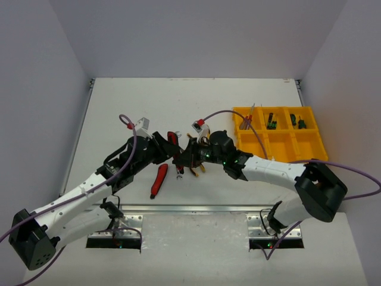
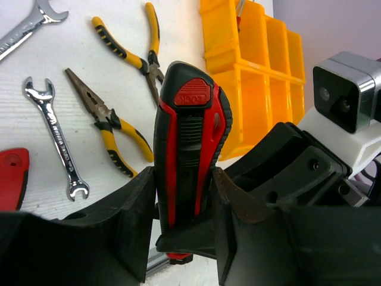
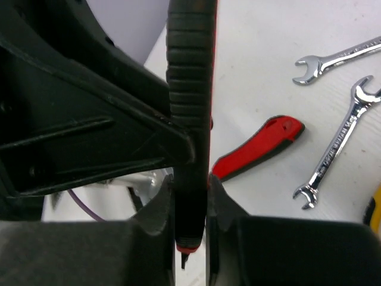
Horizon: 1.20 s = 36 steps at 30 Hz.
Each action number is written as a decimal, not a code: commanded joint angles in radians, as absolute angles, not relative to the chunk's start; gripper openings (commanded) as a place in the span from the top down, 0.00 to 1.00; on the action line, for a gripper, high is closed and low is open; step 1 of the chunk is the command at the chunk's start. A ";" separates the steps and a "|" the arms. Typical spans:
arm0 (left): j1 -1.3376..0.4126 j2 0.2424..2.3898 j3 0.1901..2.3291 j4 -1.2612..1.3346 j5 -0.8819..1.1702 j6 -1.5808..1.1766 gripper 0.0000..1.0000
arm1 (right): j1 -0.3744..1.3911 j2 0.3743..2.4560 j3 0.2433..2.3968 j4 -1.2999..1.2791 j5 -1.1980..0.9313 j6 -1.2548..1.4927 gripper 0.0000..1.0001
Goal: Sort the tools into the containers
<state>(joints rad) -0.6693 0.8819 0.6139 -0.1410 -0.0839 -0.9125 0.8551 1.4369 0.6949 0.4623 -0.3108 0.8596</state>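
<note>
Both grippers grip one red-black utility knife (image 2: 189,137) above the table's middle. My left gripper (image 2: 181,182) is shut on its lower handle. My right gripper (image 3: 190,193) is shut on the same knife (image 3: 191,89) near its blade end. In the top view they meet, left gripper (image 1: 169,149) facing right gripper (image 1: 189,156). A second red-black knife (image 1: 158,180) lies on the table below them. The yellow tray (image 1: 265,128) stands at the right, with green-handled tools (image 1: 271,121) in its far compartments.
Two silver wrenches (image 2: 56,137) (image 2: 30,27) and two yellow-black pliers (image 2: 110,128) (image 2: 134,53) lie on the table under the grippers. The second knife (image 3: 256,146) lies beside the wrenches (image 3: 330,155). The tray's near compartments (image 2: 256,89) look empty.
</note>
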 commanded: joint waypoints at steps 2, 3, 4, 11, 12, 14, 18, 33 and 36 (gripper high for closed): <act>-0.683 0.869 0.620 -0.069 -0.057 -0.910 0.25 | 0.864 1.443 0.751 0.525 -0.258 0.841 1.00; -0.683 0.865 0.636 -0.105 -0.087 -0.900 0.02 | 0.864 1.432 0.743 0.522 -0.255 0.839 1.00; -0.683 0.865 0.660 -0.150 -0.127 -0.889 0.00 | 0.861 1.420 0.729 0.462 -0.210 0.827 1.00; -0.683 0.845 0.896 -0.620 -0.553 -0.820 0.00 | 0.822 1.193 0.631 0.066 0.167 0.744 1.00; -0.683 0.839 0.910 -0.638 -0.588 -0.807 0.00 | 0.810 1.144 0.622 -0.008 0.224 0.738 1.00; -0.681 0.838 0.915 -0.679 -0.612 -0.777 0.00 | 0.725 1.020 0.591 -0.166 0.312 0.729 1.00; -0.683 0.880 0.891 -0.693 -0.586 -0.738 0.00 | 0.581 0.928 0.557 -0.278 0.341 0.713 1.00; -0.681 1.000 0.832 -0.703 -0.551 -0.695 0.00 | 0.417 1.106 0.597 -0.348 0.435 0.790 1.00; -0.681 1.010 0.821 -0.683 -0.539 -0.689 0.00 | 0.414 1.132 0.615 -0.347 0.435 0.776 0.96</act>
